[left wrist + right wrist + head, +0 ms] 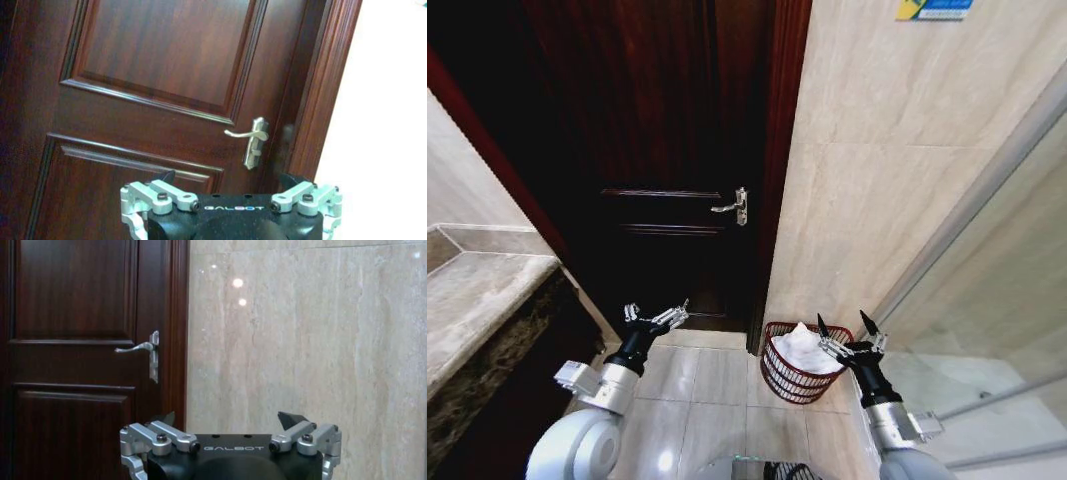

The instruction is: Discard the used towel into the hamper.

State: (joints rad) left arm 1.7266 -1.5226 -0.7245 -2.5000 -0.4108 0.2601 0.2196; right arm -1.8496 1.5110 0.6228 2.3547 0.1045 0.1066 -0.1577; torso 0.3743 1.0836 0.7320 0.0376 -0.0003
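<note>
The hamper, a small round reddish-brown wire basket, stands on the tiled floor against the beige wall, just right of the door. A crumpled white towel lies inside it, rising a little above the rim. My right gripper hangs open and empty just right of the hamper, above its rim. My left gripper is open and empty over the floor in front of the door, well left of the hamper. In the wrist views, the left gripper faces the door and the right gripper faces the door's edge and the wall.
A dark wooden door with a silver lever handle is shut straight ahead. A stone counter runs along the left. A glass shower partition stands on the right. Pale floor tiles lie between.
</note>
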